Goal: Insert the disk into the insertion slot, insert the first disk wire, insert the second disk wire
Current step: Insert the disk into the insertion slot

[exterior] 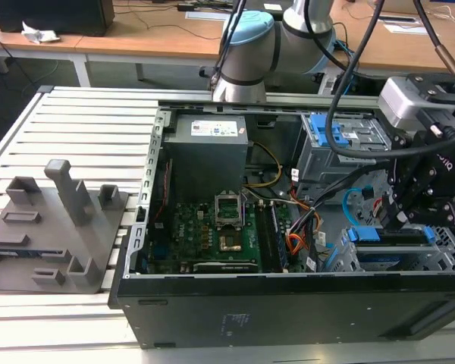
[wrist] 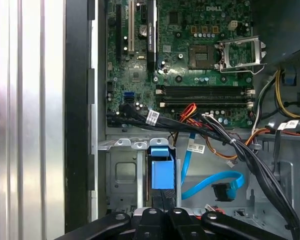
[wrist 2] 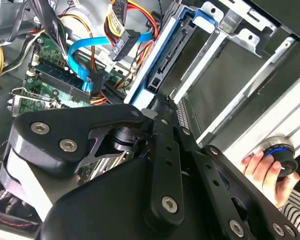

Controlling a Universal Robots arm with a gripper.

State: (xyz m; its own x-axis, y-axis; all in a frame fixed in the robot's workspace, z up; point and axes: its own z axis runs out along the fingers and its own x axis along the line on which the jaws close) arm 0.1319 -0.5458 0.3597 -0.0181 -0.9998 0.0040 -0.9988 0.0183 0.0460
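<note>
The tool, grip unclear, hangs above the disk in the insertion slot.

Blue-framed disk in insertion slot

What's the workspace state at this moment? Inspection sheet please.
Surface: slatted metal table carrying the open PC case.
Job's things: disk sits in the drive cage; light blue cable lies loose, plug end free.
Clutter: grey fixture block beside the case.
Grippers: gripper right at the disk.
Cables: orange flat bundle; black harness crossing the case.
Surroundings: wooden desks; a person's hand beside the case.
</note>
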